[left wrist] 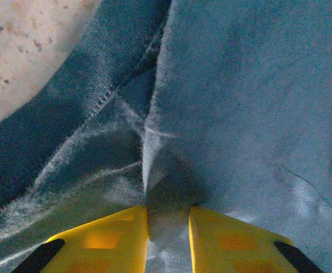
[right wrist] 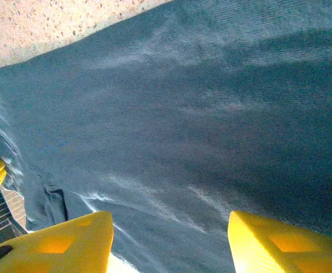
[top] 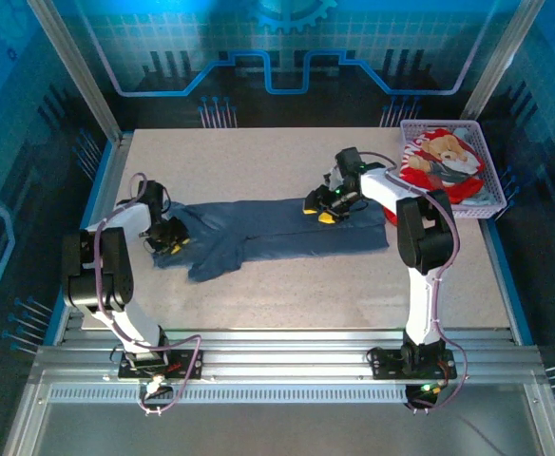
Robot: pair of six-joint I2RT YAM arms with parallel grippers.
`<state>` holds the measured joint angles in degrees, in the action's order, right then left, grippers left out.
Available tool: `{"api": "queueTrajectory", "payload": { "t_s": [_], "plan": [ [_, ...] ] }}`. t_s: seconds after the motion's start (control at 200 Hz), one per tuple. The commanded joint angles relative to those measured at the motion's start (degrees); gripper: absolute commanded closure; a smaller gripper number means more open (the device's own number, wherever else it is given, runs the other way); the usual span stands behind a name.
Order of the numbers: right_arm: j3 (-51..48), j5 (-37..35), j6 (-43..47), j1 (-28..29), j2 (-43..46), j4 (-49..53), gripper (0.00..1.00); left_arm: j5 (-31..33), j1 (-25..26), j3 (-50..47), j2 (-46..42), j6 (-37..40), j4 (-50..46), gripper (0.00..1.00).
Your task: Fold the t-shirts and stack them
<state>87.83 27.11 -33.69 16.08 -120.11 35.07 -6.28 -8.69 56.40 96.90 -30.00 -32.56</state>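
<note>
Left end effector [left wrist: 167, 242]: fingers nearly together, closing on blue t-shirt [top: 287, 233] at its left end. Right end effector [right wrist: 169, 239]: part open, low over shirt's far edge, gripping nothing. Desk [top: 306, 304] speckled beige; blue-lit patterned walls [top: 277, 57] around. Blue t-shirt flat, long axis left-right, sleeve jutting nearward by left end. Red t-shirt [top: 441, 163] in basket [top: 494, 185], far right.

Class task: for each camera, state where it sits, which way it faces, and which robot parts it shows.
Top external: above, behind the bases, looking down on the table; left arm, right arm show.
Left wrist: on the left arm, looking down; left gripper closing on the cloth.
Right wrist: on the right arm, looking down; right gripper open.
All share the blue t-shirt.
</note>
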Motion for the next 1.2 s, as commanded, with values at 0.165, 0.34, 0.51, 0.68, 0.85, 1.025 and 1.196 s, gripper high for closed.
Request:
{"api": "queueTrajectory", "payload": {
  "t_s": [0.165, 0.34, 0.51, 0.68, 0.85, 1.025, 1.196],
  "plan": [
    [-0.06, -0.06, -1.19, 0.62, -2.32, 0.97, 0.44, 0.46, 0.51, 0.59, -2.02, 0.35, -2.02, 0.89],
    [1.14, -1.24, -1.11, 0.61, -2.85, 2.21, 0.45, 0.56, 0.51, 1.2, -4.03, -0.41, -3.3, 0.99],
    [2.69, -3.21, -0.77, 0.69, -3.83, 4.53, 0.45, 2.4, 0.52, 3.51, -5.38, -0.86, -6.7, 1.0],
    [4.26, -5.48, -0.31, 0.67, -5.36, 7.66, 0.46, 2.42, 0.51, 6.66, -5.25, -1.7, -9.37, 1.0],
    [6.84, -8.91, 1.38, 1.29, -7.16, 11.94, 0.46, 2.2, 0.51, 11.55, -3.03, -2.26, -13.88, 1.0],
    [8.64, -12.59, 2.97, 2.27, -8.53, 14.99, 0.47, 2.92, 0.54, 17.4, 0.25, -1.92, -19.45, 1.0],
    [8.88, -14.0, 3.71, 2.81, -9.16, 15.9, 0.47, 3.91, 0.56, 22.92, 3.81, -0.82, -23.26, 1.0]
  ]
}}
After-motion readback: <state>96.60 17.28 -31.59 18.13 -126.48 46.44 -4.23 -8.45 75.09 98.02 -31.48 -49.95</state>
